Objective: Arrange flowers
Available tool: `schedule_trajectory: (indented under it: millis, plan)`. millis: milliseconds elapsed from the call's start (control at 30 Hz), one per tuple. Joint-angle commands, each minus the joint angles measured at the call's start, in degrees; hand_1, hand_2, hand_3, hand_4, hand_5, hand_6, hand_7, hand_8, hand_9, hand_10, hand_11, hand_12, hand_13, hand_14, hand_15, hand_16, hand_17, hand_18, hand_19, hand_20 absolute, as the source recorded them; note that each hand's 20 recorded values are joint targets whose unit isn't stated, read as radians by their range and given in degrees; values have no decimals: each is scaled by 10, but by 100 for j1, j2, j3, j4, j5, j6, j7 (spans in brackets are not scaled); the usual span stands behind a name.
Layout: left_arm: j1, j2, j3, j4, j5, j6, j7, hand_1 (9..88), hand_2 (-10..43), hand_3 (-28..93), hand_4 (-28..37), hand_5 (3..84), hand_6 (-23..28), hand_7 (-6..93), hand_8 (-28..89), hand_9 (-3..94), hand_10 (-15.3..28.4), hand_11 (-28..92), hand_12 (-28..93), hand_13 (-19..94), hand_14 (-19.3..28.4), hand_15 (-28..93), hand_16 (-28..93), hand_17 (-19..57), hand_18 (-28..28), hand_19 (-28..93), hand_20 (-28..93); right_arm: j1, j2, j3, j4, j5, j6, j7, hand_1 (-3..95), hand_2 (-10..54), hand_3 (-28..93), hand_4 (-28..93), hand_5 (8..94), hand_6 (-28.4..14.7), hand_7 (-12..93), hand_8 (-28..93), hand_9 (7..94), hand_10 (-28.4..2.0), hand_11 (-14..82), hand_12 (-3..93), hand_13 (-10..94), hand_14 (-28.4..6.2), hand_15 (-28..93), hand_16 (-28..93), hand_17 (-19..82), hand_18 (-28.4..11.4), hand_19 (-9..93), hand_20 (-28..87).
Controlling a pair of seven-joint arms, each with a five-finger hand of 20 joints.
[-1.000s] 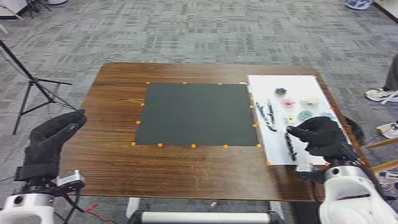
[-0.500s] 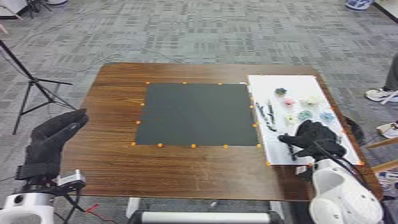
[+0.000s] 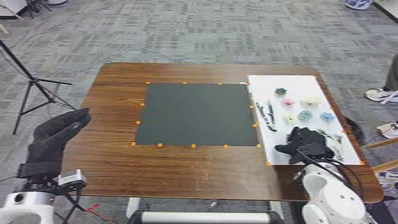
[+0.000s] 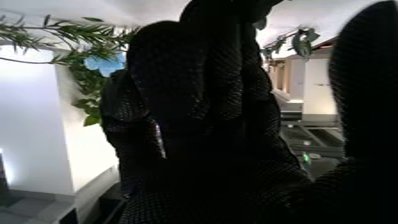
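Note:
Over the near part of a white sheet point(image 3: 298, 82), my right hand point(image 3: 306, 141) is shut, covering some of what lies there. Farther up the sheet lie a dark green rosette point(image 3: 281, 91), a pink flower point(image 3: 289, 102), a cream flower point(image 3: 311, 101), a teal one point(image 3: 305, 115) and a blue one point(image 3: 328, 116). Dark thin stems point(image 3: 270, 120) lie along its left part; green sprigs point(image 3: 336, 140) are right of the hand. In the right wrist view, my right hand point(image 4: 222, 135) has curled fingers, with leafy sprigs point(image 4: 89, 45) and a blue flower point(image 4: 105, 64) beyond. My left hand point(image 3: 60, 129) is partly closed at the table's left edge.
A black mat point(image 3: 195, 115) with orange markers around it covers the middle of the brown table point(image 3: 178, 172), left of the white sheet. A black tripod point(image 3: 34, 80) stands on the floor at the left, and a chair's wooden parts point(image 3: 384, 155) are off the right edge.
The right hand has moved nearer to the robot and a little left over the sheet, uncovering the teal and blue flowers and sprigs. The left hand has hardly moved.

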State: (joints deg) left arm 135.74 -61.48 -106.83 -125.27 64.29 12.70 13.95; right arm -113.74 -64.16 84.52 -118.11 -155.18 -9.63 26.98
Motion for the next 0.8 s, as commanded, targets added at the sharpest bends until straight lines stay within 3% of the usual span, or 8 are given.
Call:
schedule_trajectory:
  millis: [33, 100, 233, 333, 467, 600, 800]
  plan:
    - [25, -29, -50, -84, 33, -109, -75, 331, -95, 656, -172, 473, 21, 186, -92, 474, 122, 200, 101, 357, 162, 152, -9, 53, 104, 55, 161, -61, 36, -54, 277, -39, -56, 318, 400, -95, 645, -225, 643, -25, 372, 79, 819, -113, 390, 310, 878, -31, 527, 341, 455, -226, 866, 445]
    - [19, -27, -47, -84, 14, -123, -84, 331, -95, 656, -172, 473, 21, 186, -91, 473, 121, 200, 102, 357, 162, 153, -9, 53, 104, 55, 161, -106, -3, -3, 234, 49, -50, 366, 456, -95, 614, -231, 637, -13, 372, 185, 822, -111, 391, 310, 887, -26, 524, 346, 461, -222, 869, 442]
    - [18, -40, -38, -83, 8, -150, -83, 331, -95, 656, -172, 472, 20, 186, -91, 474, 122, 200, 102, 358, 163, 155, -9, 53, 104, 54, 161, -125, -48, 77, 167, 175, -199, 412, 576, -95, 598, -220, 631, -5, 392, 205, 853, -79, 261, 485, 889, -23, 519, 358, 466, -219, 865, 449]
    - [32, -48, -51, -88, 10, -159, -79, 330, -95, 656, -172, 472, 21, 185, -91, 474, 122, 200, 101, 357, 163, 154, -9, 52, 104, 54, 161, -162, -50, 89, 164, 184, -79, 356, 602, -95, 623, -220, 628, -1, 404, 206, 865, -70, 226, 535, 885, -21, 535, 371, 465, -219, 861, 459]
    - [45, -60, -53, -98, -3, -174, -77, 331, -95, 656, -172, 471, 20, 185, -90, 473, 122, 200, 101, 357, 162, 153, -9, 52, 105, 55, 161, -156, -57, 103, 150, 227, 56, 300, 598, -95, 638, -199, 652, 7, 424, 208, 868, -71, 292, 520, 894, -14, 579, 381, 480, -221, 872, 474]
    - [50, -64, -49, -103, -28, -161, -90, 330, -95, 656, -171, 470, 20, 184, -90, 473, 123, 200, 102, 357, 163, 153, -9, 51, 104, 55, 161, -114, -55, 106, 74, 403, 405, 312, 594, -95, 652, -188, 666, 9, 428, 207, 874, -70, 304, 511, 904, -12, 585, 384, 492, -221, 877, 475]
    - [82, -20, -100, -57, -48, -122, -111, 331, -95, 656, -171, 470, 20, 185, -90, 473, 123, 200, 101, 356, 163, 152, -8, 50, 105, 55, 161, 117, -9, 138, -225, 748, 397, 374, 588, -95, 662, -176, 682, 7, 429, 204, 886, -65, 305, 507, 917, -4, 583, 391, 509, -219, 885, 475]
